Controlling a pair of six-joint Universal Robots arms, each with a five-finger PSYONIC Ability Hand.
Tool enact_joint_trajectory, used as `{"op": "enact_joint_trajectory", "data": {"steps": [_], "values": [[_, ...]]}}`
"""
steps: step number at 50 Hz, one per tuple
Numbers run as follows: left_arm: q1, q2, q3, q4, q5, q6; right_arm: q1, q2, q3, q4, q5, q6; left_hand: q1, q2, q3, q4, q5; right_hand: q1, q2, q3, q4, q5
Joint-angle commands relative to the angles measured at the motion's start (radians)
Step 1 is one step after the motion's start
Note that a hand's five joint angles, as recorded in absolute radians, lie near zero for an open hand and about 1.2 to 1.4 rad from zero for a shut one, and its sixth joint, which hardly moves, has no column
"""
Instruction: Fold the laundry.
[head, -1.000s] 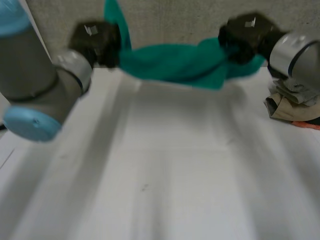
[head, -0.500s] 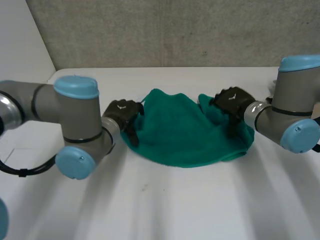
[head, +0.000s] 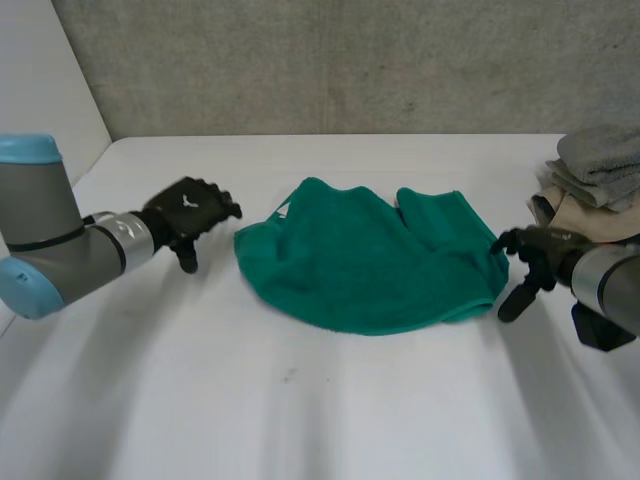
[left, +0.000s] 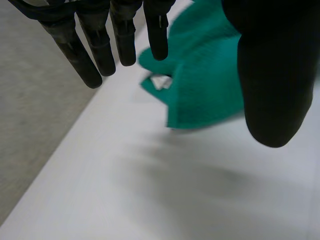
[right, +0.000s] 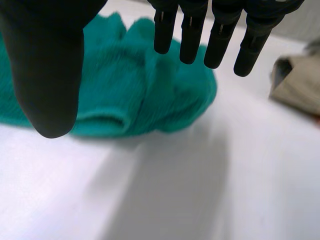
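Note:
A green towel (head: 370, 255) lies rumpled on the white table (head: 320, 400), roughly in the middle. My left hand (head: 188, 212) hovers just off the towel's left edge, fingers straight and apart from the thumb, holding nothing. In the left wrist view the towel (left: 205, 80) lies beyond the fingers (left: 100, 45), with a white tag at its edge. My right hand (head: 530, 255) sits off the towel's right edge, open and empty. In the right wrist view the towel (right: 135, 95) lies past the fingertips (right: 192, 35).
A pile of folded laundry, grey (head: 600, 160) on beige (head: 575, 215), stands at the table's right edge behind my right arm; its beige part (right: 297, 85) also appears in the right wrist view. A grey wall (head: 330, 60) runs along the far side.
Both hands lowered the towel from the air onto the table and let go of it. The hands then drew apart, left hand to the left and right hand to the right.

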Motion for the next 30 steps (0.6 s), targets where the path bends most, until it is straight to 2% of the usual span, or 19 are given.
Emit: {"op": "enact_joint_trajectory", "data": {"steps": [1, 9, 12, 13, 15, 16, 18, 19, 20, 22, 27, 30], "values": [[-0.058, -0.119, 0.106, -0.024, 0.008, 0.063, -0.002, 0.071, 0.060, -0.101, -0.012, 0.039, 0.053, 0.055, 0.055, 0.051, 0.047, 0.071, 0.086, 0.069, 0.074, 0.060], [-0.135, -0.163, 0.163, -0.023, -0.024, 0.021, 0.042, 0.154, 0.034, -0.188, 0.029, 0.133, 0.132, 0.134, 0.134, 0.129, 0.126, 0.065, 0.080, 0.063, 0.068, 0.054], [-0.158, -0.183, 0.189, -0.029, -0.065, 0.032, 0.065, 0.181, 0.011, -0.219, 0.051, 0.159, 0.314, 0.316, 0.316, 0.311, 0.307, 0.080, 0.095, 0.077, 0.082, 0.069], [-0.164, -0.189, 0.205, -0.030, -0.102, 0.029, 0.078, 0.198, -0.001, -0.237, 0.063, 0.165, 0.492, 0.494, 0.494, 0.489, 0.485, 0.092, 0.106, 0.089, 0.094, 0.081], [-0.167, -0.193, 0.217, -0.034, -0.128, 0.023, 0.093, 0.215, -0.016, -0.253, 0.077, 0.170, 0.646, 0.647, 0.647, 0.643, 0.639, 0.109, 0.124, 0.107, 0.112, 0.098], [-0.166, -0.193, 0.225, -0.038, -0.153, 0.015, 0.107, 0.232, -0.030, -0.268, 0.097, 0.170, 0.815, 0.817, 0.817, 0.812, 0.808, 0.144, 0.159, 0.142, 0.147, 0.133], [-0.170, -0.190, 0.228, -0.041, -0.170, 0.009, 0.121, 0.244, -0.044, -0.280, 0.118, 0.174, 0.957, 0.959, 0.959, 0.954, 0.950, 0.261, 0.276, 0.259, 0.264, 0.250], [-0.172, -0.185, 0.228, -0.044, -0.176, 0.006, 0.125, 0.247, -0.050, -0.285, 0.131, 0.176, 1.010, 1.012, 1.012, 1.007, 1.003, 0.396, 0.410, 0.393, 0.398, 0.385], [-0.178, -0.171, 0.226, -0.050, -0.188, -0.002, 0.134, 0.253, -0.059, -0.299, 0.153, 0.184, 1.060, 1.061, 1.061, 1.057, 1.053, 0.699, 0.714, 0.697, 0.702, 0.688], [-0.183, -0.148, 0.220, -0.061, -0.197, -0.011, 0.141, 0.249, -0.067, -0.317, 0.177, 0.194, 1.060, 1.062, 1.062, 1.057, 1.053, 1.021, 1.036, 1.019, 1.024, 1.010], [-0.178, -0.023, 0.183, -0.115, -0.234, -0.060, 0.145, 0.209, -0.099, -0.330, 0.213, 0.205, 1.060, 1.062, 1.062, 1.057, 1.053, 1.023, 1.037, 1.020, 1.025, 1.012], [-0.161, 0.103, 0.156, -0.147, -0.266, -0.117, 0.130, 0.122, -0.111, -0.316, 0.210, 0.150, 1.060, 1.062, 1.062, 1.057, 1.053, 1.023, 1.037, 1.020, 1.025, 1.012]]}}
